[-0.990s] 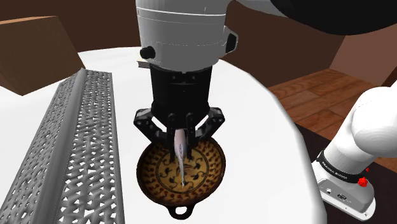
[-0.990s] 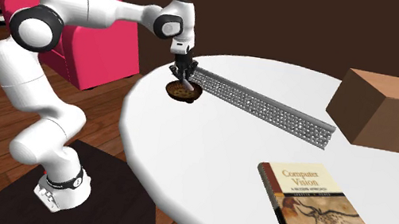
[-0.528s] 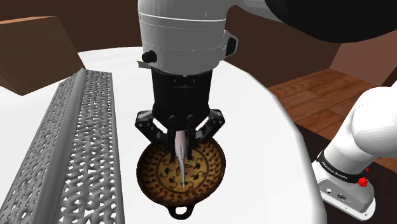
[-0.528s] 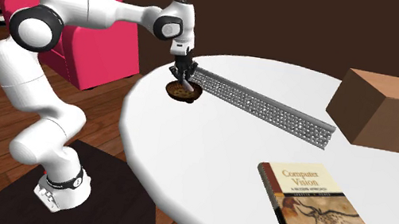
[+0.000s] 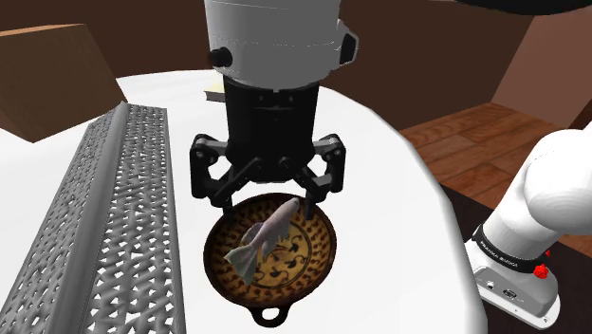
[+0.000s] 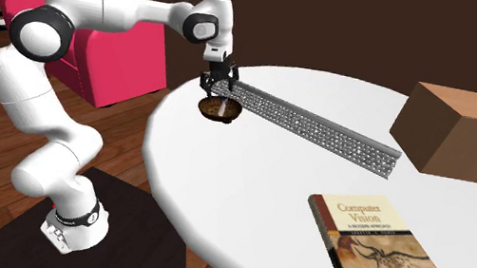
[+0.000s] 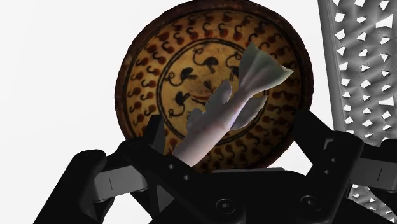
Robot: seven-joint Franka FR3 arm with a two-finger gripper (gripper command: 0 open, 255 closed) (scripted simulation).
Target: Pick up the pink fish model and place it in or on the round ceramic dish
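Observation:
The round ceramic dish [image 5: 224, 272] is ochre with dark brown patterns and a small loop handle, and it stands on the white round table [image 5: 398, 190]. A pale pinkish-white fish model [image 5: 268, 232] lies slanted across its bowl, tail towards the dish's handle. My black gripper [image 5: 268, 188] hangs straight above the dish, open, its fingers [image 5: 202, 180] spread wide to either side of the fish. In the wrist view the fish [image 7: 222, 114] lies over the dish [image 7: 137, 63], between the spread fingers [image 7: 312, 137], and neither touches it. In the second exterior view, the gripper [image 6: 219, 84] hovers over the dish [image 6: 220, 110].
A long grey perforated rail [image 5: 114, 209] lies close beside the dish, on the shoulder view's left. A brown box [image 6: 462, 131] and a book [image 6: 391, 260] sit farther along the table. A red armchair [image 6: 115, 44] stands behind the arm. The table edge runs near the dish.
The fingers have swung apart and let go of the fish. It hung upright between them before and now lies tilted in the dish. The hand has risen slightly.

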